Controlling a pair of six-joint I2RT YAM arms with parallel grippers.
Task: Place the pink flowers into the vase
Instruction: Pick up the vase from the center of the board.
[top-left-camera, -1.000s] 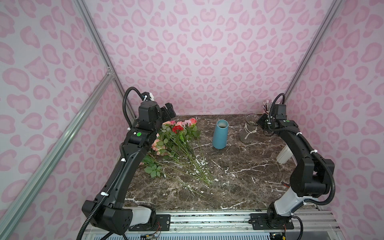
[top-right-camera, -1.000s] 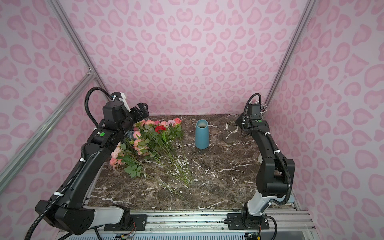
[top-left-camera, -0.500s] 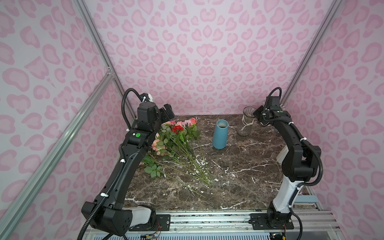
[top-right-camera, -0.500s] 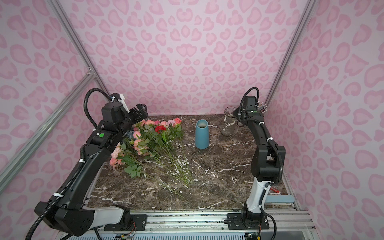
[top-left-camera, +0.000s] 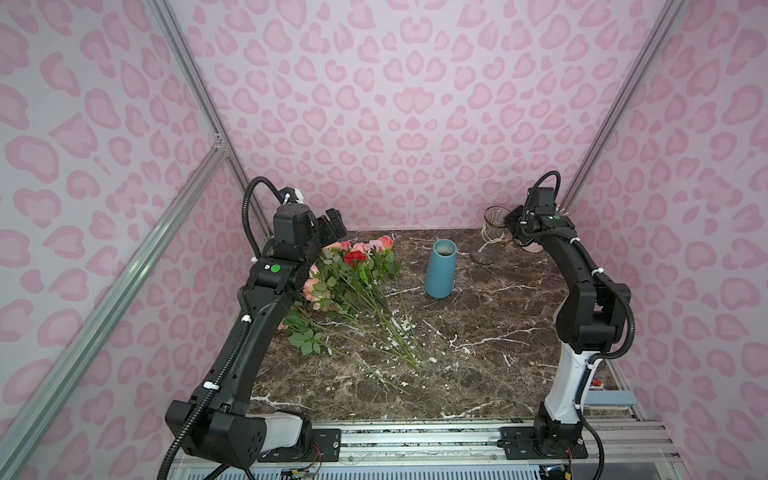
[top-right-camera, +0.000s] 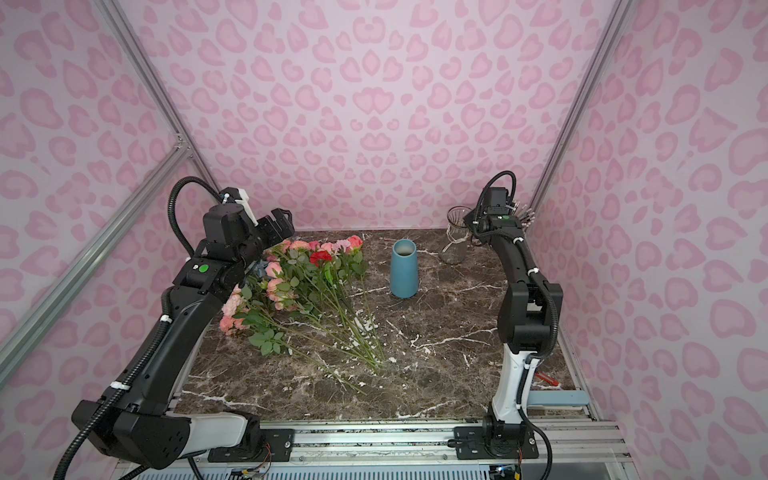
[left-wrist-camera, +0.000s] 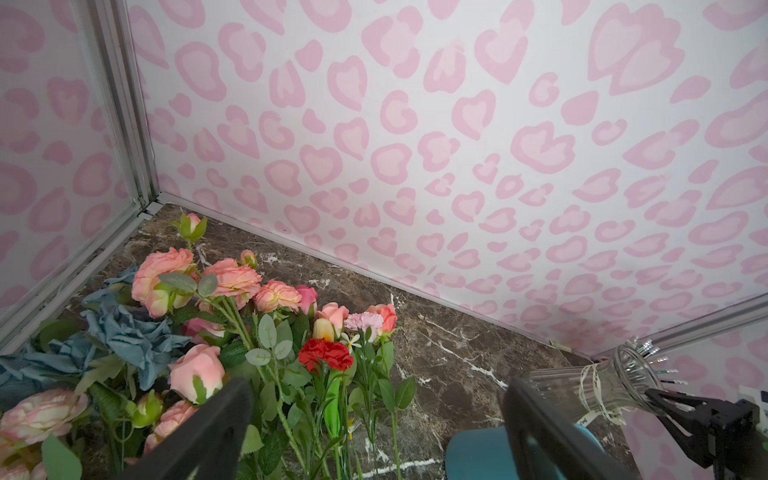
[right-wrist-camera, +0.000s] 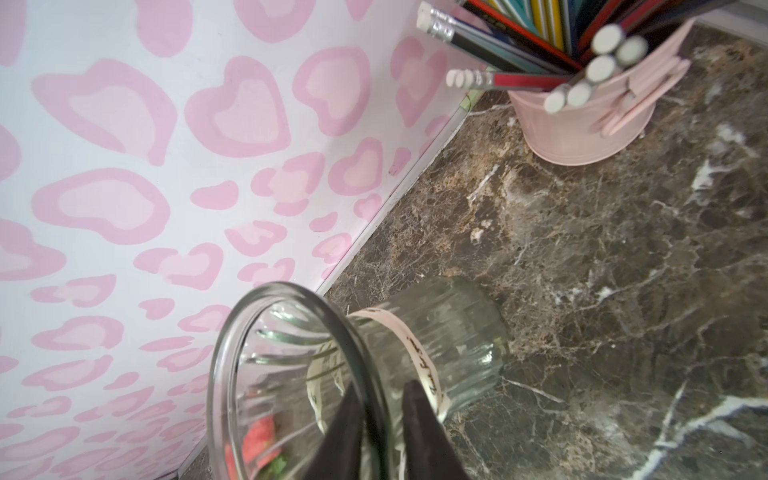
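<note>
Both top views: pink flowers (top-left-camera: 318, 287) all lying on table (top-left-camera: 498, 332), back left. None sitting in blue vase (top-left-camera: 440, 270) or glass vase (top-left-camera: 490, 239). Left gripper (top-left-camera: 332, 222) hovering over blooms.

Left wrist: fingers (left-wrist-camera: 216, 428) standing wide apart, holding nothing.

Right wrist: right gripper (right-wrist-camera: 382, 390) straddling glass rim. Pinching or slack, cannot tell.

Judging: task barely starting, every stem left to go.

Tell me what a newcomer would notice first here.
A sprawl of pink flowers, one red carnation among them, lies on the marble table beside the left arm. Toward the back a blue vase stands upright. Near the back right corner, the right gripper has its jaws astride a glass vase's rim.
</note>
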